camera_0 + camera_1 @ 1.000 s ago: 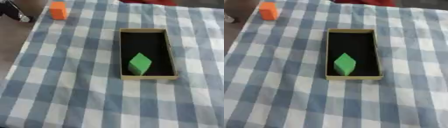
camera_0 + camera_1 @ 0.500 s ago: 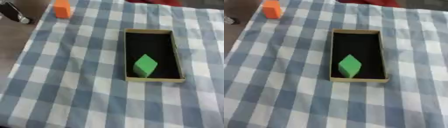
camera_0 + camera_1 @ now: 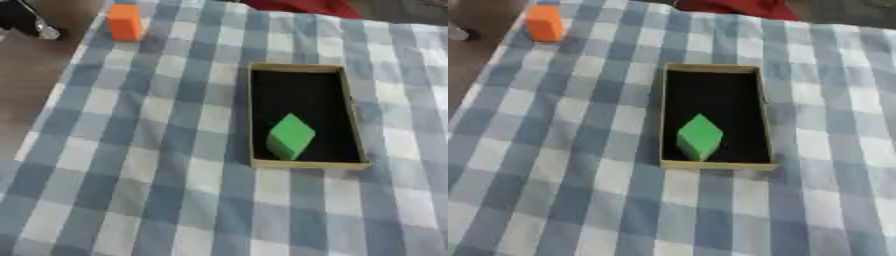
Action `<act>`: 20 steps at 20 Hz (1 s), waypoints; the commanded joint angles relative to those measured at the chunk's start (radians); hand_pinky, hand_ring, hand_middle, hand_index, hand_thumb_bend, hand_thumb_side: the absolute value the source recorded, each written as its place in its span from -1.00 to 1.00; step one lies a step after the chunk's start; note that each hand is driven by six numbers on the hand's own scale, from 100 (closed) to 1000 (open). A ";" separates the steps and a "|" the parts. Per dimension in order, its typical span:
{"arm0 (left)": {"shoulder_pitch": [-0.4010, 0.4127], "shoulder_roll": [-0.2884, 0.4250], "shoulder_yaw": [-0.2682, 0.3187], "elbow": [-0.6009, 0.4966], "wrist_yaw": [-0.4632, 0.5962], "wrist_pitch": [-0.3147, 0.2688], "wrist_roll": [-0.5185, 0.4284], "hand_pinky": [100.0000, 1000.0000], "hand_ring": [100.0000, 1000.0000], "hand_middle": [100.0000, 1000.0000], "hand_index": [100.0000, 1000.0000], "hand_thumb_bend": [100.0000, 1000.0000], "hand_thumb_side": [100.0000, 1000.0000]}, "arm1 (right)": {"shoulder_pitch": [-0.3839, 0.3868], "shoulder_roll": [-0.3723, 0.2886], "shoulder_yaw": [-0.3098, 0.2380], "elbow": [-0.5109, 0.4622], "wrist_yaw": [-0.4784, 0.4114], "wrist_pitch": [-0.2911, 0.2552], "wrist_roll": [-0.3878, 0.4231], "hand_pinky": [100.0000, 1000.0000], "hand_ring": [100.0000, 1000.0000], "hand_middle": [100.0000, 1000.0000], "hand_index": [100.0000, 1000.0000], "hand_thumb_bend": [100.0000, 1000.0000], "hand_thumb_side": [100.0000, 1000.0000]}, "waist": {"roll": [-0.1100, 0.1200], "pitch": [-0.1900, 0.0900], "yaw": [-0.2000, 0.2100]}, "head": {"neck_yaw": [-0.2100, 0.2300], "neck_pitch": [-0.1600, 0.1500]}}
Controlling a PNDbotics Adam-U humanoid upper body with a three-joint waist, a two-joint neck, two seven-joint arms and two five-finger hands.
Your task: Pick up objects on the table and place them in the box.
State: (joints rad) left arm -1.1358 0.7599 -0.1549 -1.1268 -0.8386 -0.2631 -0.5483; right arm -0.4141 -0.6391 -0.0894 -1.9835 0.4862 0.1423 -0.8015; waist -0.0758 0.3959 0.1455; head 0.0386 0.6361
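Nothing is shifting since earlier — green block [image 3: 290, 136] lying in tan box [image 3: 250, 116], orange block [image 3: 125, 22] at 11 o'clock; one hand partly seen at top left.

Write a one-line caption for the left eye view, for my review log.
Green block lies inside the open box on the checked cloth; orange block stands at the cloth's far left; robot hand partly in view at top left.

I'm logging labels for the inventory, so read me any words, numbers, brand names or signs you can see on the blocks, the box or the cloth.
None: no readable text shows in either view.
The orange block, the green block, the box and the checked cloth all appear plain and unmarked.
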 commanded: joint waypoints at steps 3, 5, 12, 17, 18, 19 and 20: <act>-0.045 0.005 0.032 0.057 -0.056 0.002 -0.026 0.67 0.84 0.68 0.75 -0.01 -1.00 | -0.009 -0.037 -0.015 -0.016 0.006 0.007 -0.005 0.55 0.50 0.49 0.54 -1.00 1.00 | 0.006 -0.020 -0.007 | 0.017 -0.016; -0.049 0.000 0.041 0.080 -0.065 0.005 -0.043 0.67 0.84 0.71 0.78 0.00 -1.00 | -0.007 -0.038 -0.017 -0.016 0.005 0.006 -0.007 0.55 0.50 0.49 0.54 -1.00 1.00 | 0.006 -0.019 -0.009 | 0.026 -0.019; -0.056 -0.008 0.061 0.119 -0.064 0.023 -0.071 0.68 0.85 0.73 0.80 -0.03 -1.00 | -0.019 -0.039 -0.015 -0.016 0.002 -0.001 -0.005 0.55 0.50 0.49 0.54 -1.00 1.00 | 0.008 -0.006 -0.020 | 0.056 -0.030; -0.060 -0.013 0.072 0.150 -0.061 0.036 -0.066 0.68 0.85 0.74 0.79 -0.11 -1.00 | -0.031 -0.043 -0.014 -0.016 -0.002 -0.004 -0.006 0.55 0.50 0.49 0.54 -1.00 1.00 | 0.004 0.015 -0.032 | 0.074 -0.046; -0.061 -0.013 0.074 0.153 -0.063 0.037 -0.063 0.68 0.85 0.74 0.79 -0.11 -1.00 | -0.034 -0.043 -0.013 -0.016 -0.003 -0.005 -0.006 0.55 0.50 0.49 0.54 -1.00 1.00 | 0.003 0.019 -0.034 | 0.078 -0.050; -0.062 -0.012 0.075 0.155 -0.065 0.039 -0.059 0.68 0.85 0.74 0.78 -0.12 -1.00 | -0.037 -0.044 -0.013 -0.016 -0.003 -0.006 -0.006 0.55 0.50 0.49 0.54 -1.00 1.00 | 0.002 0.023 -0.035 | 0.082 -0.053; -0.064 -0.012 0.077 0.156 -0.069 0.041 -0.052 0.68 0.85 0.74 0.78 -0.12 -1.00 | -0.039 -0.044 -0.012 -0.016 -0.004 -0.006 -0.005 0.55 0.50 0.49 0.54 -1.00 1.00 | 0.001 0.027 -0.037 | 0.084 -0.057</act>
State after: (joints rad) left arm -1.1736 0.7233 -0.0923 -0.9646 -0.9045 -0.2257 -0.6075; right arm -0.4408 -0.6477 -0.0924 -1.9835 0.4854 0.1388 -0.8066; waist -0.0775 0.4460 0.1091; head 0.1162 0.5939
